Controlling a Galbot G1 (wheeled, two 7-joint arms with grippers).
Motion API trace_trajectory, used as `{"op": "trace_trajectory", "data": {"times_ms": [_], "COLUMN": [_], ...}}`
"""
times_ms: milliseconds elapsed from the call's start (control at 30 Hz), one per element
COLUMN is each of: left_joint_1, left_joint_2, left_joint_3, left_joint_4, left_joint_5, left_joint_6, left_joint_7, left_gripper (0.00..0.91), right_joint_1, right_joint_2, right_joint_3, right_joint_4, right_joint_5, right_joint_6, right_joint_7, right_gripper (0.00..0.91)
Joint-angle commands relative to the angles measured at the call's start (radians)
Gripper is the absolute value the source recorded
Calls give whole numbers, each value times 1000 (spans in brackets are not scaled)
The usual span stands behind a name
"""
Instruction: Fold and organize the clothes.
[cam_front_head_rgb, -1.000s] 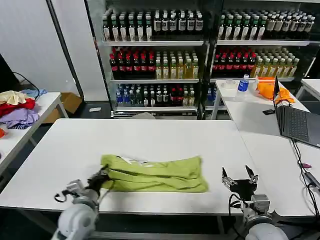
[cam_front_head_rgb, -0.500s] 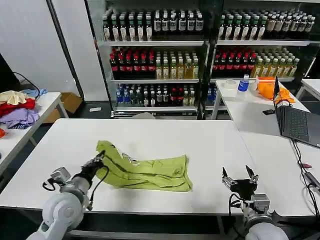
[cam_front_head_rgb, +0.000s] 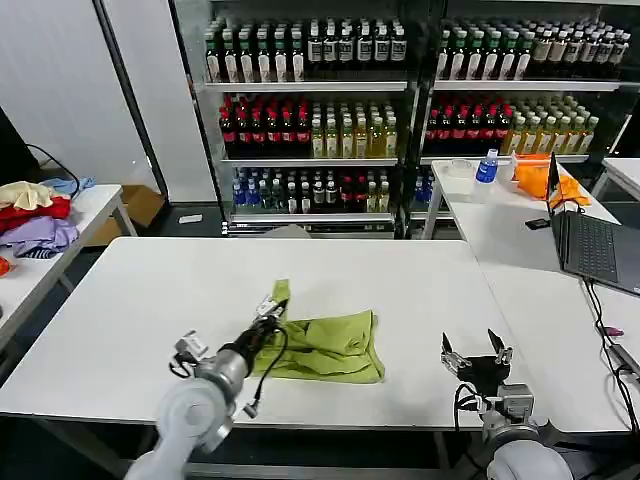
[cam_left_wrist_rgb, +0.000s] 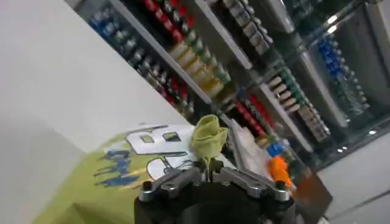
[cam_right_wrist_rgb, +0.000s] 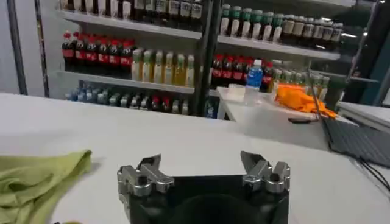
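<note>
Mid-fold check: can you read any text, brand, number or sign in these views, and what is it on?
T-shirt print, in the left wrist view: large white-and-black characters that look like "B" or "8", with blue lettering beside them too blurred to read.
Shelf bottles: labels too small to read.
Laptop: no readable marking.
Nothing else legible. The left gripper pinches a bunched bit of the shirt; the right gripper waits open near the table's front edge.

A white table (cam_front_head_rgb: 120, 300) carries the crumpled lime T-shirt (cam_front_head_rgb: 335, 348).
</note>
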Motion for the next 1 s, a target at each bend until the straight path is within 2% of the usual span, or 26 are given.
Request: {"op": "trace_trajectory", "data": {"times_ms": [33, 200, 233, 267, 300, 733, 900, 1000], "left_joint_1": [-113, -119, -116, -114, -114, -93, -37, 5], "left_joint_2": [-113, -108, -97, -92, -89, -80, -14, 54], "left_joint_3": [152, 190, 209, 220, 223, 206, 128, 85], "left_joint_4": [118, 127, 124, 124, 124, 78, 13, 22], "left_joint_5": [-3, 42, 57, 74, 79, 101, 131, 297], "left_joint_6": [-6, -6, -5, -3, -1, -22, 6, 11], "left_joint_7": [-1, 22, 34, 40, 43, 72, 69, 70], "left_gripper": [50, 50, 191, 655, 897, 907, 907, 907], "right_joint_1": [21, 33, 37, 40, 42, 40, 32, 23], "right_joint_2": [0, -2, -2, -3, -3, 0, -2, 0], "right_joint_3": [-5, -12, -13, -13, -13, -14, -4, 2], "right_joint_4": [-14, -18, -20, -21, -22, -20, -14, -9], "right_joint_5": [2, 4, 5, 6, 6, 6, 6, 6], "right_joint_6": [0, -3, -4, -4, -4, -5, -5, -3], "right_joint_7": [0, -1, 0, 0, 0, 2, 2, 1], "right_gripper": [907, 907, 907, 907, 907, 907, 907, 907]}}
